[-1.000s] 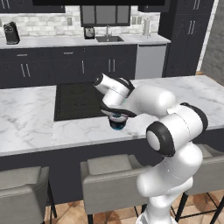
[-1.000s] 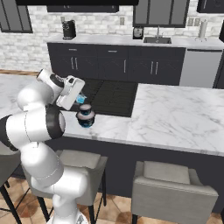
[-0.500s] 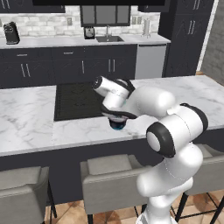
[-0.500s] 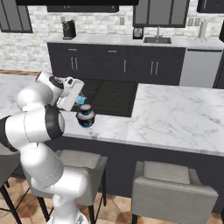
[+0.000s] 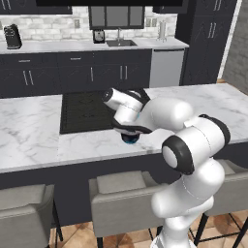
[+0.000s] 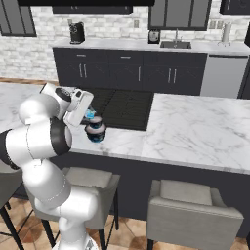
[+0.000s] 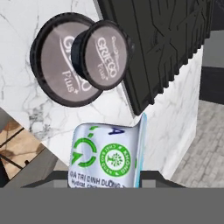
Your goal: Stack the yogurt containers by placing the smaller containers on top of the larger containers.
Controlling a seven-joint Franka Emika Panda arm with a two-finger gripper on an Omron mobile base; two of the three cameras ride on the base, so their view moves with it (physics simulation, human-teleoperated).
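So the tool point(image 6: 89, 117) is clamped on the tiny light-blue cup point(image 7: 107, 159), holding it up off the worktop point(image 6: 195, 132). In the hand view that little cup sits right at the bottom between the finger tips, white-ish side wall with green round logos and some print on it, one edge of the foil lid sticking up.

Below it are the two dark yogurt cups. The smaller dark cup point(image 7: 106, 54) sits on the wider dark cup point(image 7: 61, 59), and it's roughly centred. Both have pale grey-pink tops with lettering.

From the right base view you can see the stack point(image 6: 95, 132) standing on the white marble worktop near its front edge, just in front of the cooktop's near corner, blue base showing at the bottom. The light-blue cup is just above the stack there; can't tell if it's touching the top one or not.

In the left base view the arm's wrist is bent over the stack point(image 5: 129, 139) and covers most of it, only the dark and blue bottom peeks out.
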